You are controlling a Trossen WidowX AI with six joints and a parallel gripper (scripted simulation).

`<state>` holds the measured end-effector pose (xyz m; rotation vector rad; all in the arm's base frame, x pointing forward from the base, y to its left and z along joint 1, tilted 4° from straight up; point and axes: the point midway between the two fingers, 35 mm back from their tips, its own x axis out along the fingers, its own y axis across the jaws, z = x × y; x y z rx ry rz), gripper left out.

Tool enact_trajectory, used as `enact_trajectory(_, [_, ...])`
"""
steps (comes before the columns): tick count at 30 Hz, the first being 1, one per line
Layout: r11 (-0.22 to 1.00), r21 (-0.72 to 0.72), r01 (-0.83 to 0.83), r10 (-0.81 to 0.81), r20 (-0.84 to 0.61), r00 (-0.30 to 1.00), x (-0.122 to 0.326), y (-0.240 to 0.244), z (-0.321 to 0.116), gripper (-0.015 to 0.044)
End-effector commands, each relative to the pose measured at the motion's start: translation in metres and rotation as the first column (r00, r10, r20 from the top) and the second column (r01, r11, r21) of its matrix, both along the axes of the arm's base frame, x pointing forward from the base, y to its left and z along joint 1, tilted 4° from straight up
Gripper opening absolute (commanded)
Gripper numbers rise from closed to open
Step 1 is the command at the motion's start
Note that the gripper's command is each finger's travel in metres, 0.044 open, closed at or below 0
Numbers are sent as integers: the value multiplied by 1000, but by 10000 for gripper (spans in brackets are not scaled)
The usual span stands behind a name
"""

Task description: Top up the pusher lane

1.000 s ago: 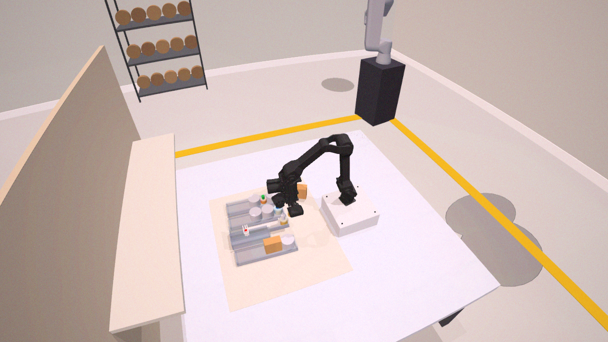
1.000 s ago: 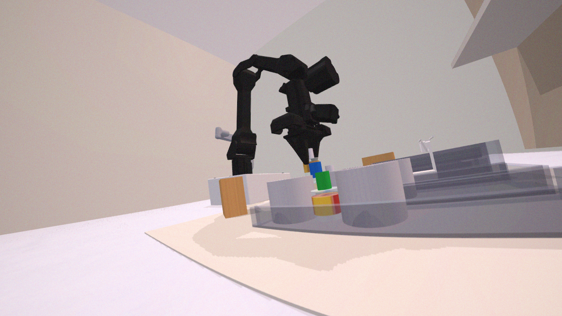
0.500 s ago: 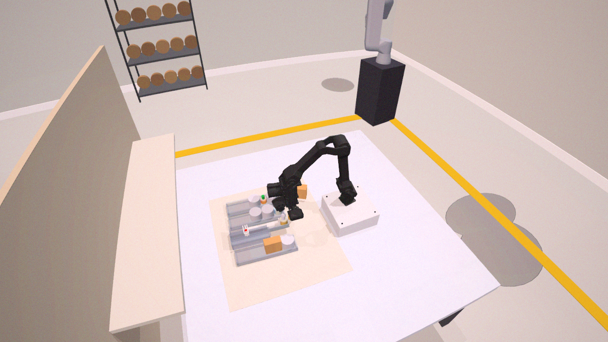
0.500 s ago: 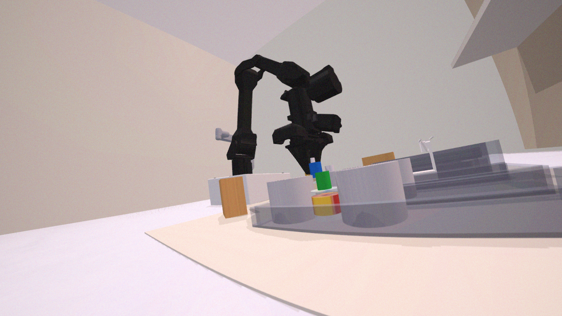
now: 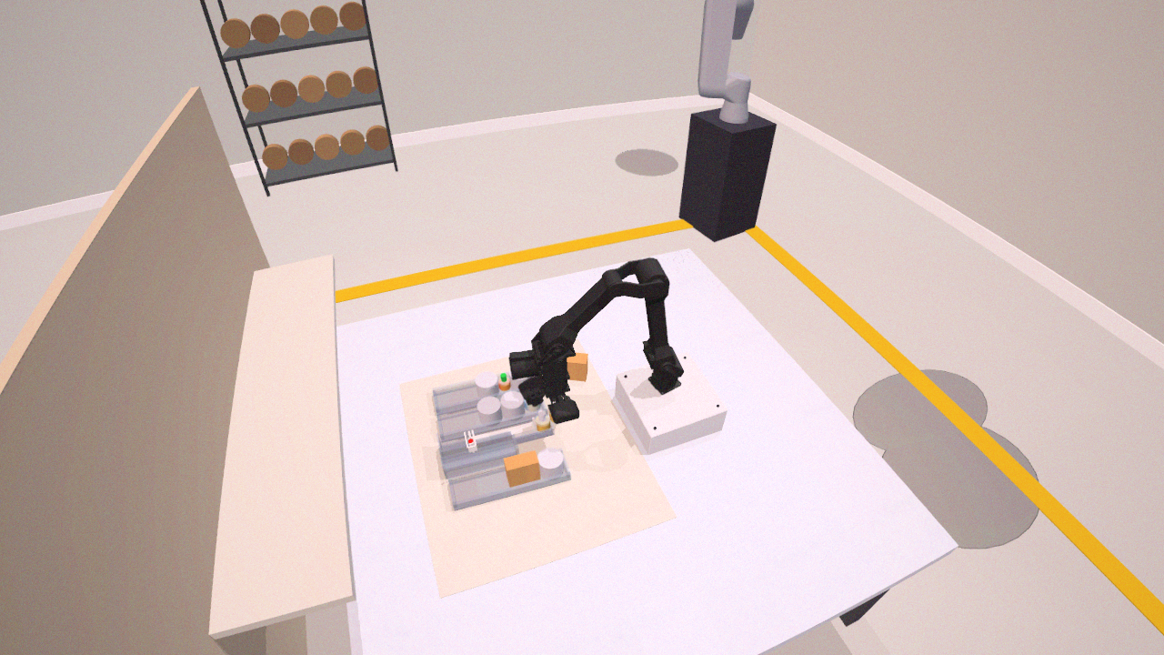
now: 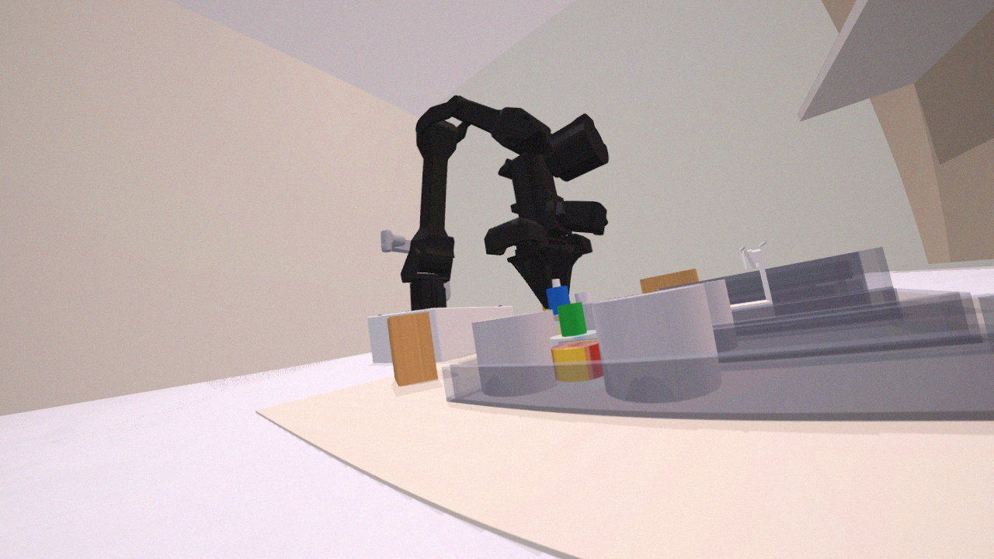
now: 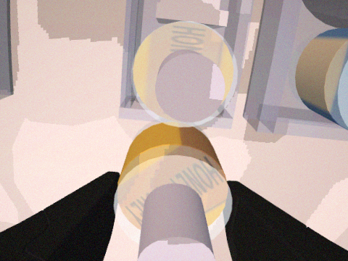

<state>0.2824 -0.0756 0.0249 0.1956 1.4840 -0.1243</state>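
Observation:
My gripper (image 7: 172, 188) is shut on a honey jar (image 7: 168, 139) with an amber body and grey cap. In the top view the arm hides this jar; in the exterior view the fingertips are mostly hidden behind a blue cap (image 6: 557, 300). The matching lane jar (image 5: 543, 421) (image 7: 145, 69) stands at the front of its clear lane. The held jar is just outside the low front stop (image 7: 132, 113), its far edge meeting the lane jar's outline in the wrist view. Contact and exact height cannot be told. The pusher plate is not clearly visible.
A blue-labelled jar (image 7: 322, 72) stands in the lane to the right in the wrist view. Grey cylinders (image 5: 488, 409) (image 6: 656, 340) and a green-capped jar (image 5: 504, 381) (image 6: 571, 319) occupy neighbouring lanes. Orange blocks (image 5: 521, 468) (image 6: 411, 347) stand at either side.

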Motion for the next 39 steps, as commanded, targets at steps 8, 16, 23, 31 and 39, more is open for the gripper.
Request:
enact_trajectory(8, [1000, -2, 7, -7, -2, 1000, 5, -1, 0, 0])
enact_trajectory(16, [1000, -2, 7, -7, -2, 1000, 8, -2, 0, 0])
enact_trajectory(23, [1000, -2, 7, -7, -2, 1000, 10, -3, 0, 0])
enact_trajectory(31, [1000, -2, 7, -7, -1, 1000, 13, -3, 0, 0])
enact_trajectory(39, [1000, -2, 7, -7, -1, 1000, 16, -4, 0, 0])
